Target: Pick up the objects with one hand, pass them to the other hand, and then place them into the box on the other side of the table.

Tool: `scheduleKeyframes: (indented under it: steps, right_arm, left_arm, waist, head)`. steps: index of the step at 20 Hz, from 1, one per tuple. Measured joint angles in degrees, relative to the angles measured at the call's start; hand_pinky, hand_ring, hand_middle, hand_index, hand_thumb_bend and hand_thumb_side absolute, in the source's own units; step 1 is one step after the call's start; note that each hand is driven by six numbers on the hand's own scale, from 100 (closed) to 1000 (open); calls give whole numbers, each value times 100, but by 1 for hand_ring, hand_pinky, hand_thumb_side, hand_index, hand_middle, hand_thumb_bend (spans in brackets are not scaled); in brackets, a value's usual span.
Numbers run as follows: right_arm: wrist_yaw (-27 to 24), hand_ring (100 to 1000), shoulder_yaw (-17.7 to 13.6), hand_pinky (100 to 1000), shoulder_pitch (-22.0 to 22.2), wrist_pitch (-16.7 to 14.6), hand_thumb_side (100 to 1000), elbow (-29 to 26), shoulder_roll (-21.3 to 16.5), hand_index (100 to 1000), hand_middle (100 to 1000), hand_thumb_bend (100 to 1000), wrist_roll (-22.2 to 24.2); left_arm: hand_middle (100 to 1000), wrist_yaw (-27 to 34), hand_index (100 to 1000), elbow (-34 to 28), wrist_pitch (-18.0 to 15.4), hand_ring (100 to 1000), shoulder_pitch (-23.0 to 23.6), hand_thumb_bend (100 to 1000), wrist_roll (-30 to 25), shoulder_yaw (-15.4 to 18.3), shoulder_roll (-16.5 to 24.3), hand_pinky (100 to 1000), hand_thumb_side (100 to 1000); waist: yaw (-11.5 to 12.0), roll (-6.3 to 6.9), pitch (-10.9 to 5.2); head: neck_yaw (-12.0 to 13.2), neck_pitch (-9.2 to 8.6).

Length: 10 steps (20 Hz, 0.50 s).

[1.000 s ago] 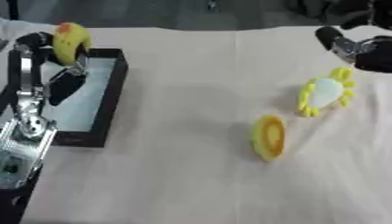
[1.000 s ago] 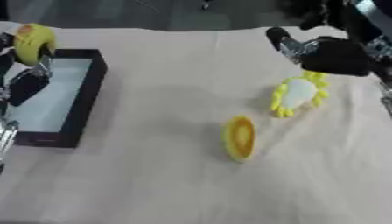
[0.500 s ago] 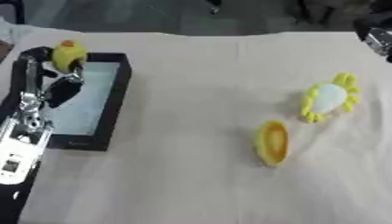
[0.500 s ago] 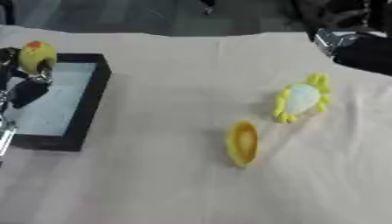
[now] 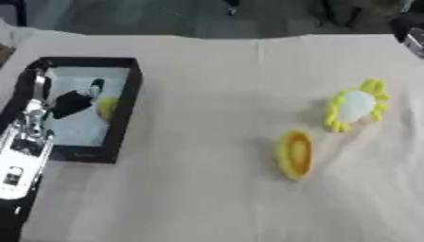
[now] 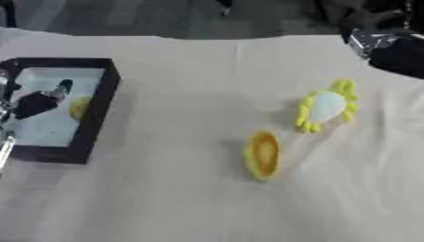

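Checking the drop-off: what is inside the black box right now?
Inside the black box lies a yellow object, with the left hand reaching in beside it. The hand covers part of the box floor.

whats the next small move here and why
Probably lift the left hand out of the box: a yellow object lies inside beside it, while the orange piece and yellow-rimmed white piece wait on the cloth.

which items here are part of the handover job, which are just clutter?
Job:
- box, on the table's left
- yellow object inside the box
- left hand over the box
- orange object mid-table
- yellow-and-white object right of centre

Not job:
- tablecloth
- dark floor beyond the table; nothing else loose on the table
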Motion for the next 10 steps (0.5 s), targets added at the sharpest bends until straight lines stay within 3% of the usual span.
scheduleKeyframes:
  steps: [4,7,9,10]
  right_arm:
    - [-8,793,-9,743,27,14,230,0,0,775,600,433,-21]
    - [-11,793,-34,743,46,8,229,0,0,775,591,432,-49]
    - [-12,799,-52,747,51,9,231,0,0,780,600,443,-64]
    - [-11,803,-59,749,62,13,233,0,-5,784,606,449,-64]
  left_arm:
    - [823,-70,856,-33,43,1000,-1,524,-88,16,-2,831,341]
    - [758,-25,780,-127,-20,1000,-1,247,37,39,-42,712,362]
    - [745,257,759,-333,-291,985,-1,373,408,56,-93,687,540]
    - [747,500,759,-452,-548,984,1,405,668,56,-124,687,569]
  waist:
    - [-3,0,0]
    - [-4,0,0]
    - [-3,0,0]
    - [-3,0,0]
  head:
    - [0,0]
    - [-4,-1]
    - [-34,-1]
    - [-65,-1]
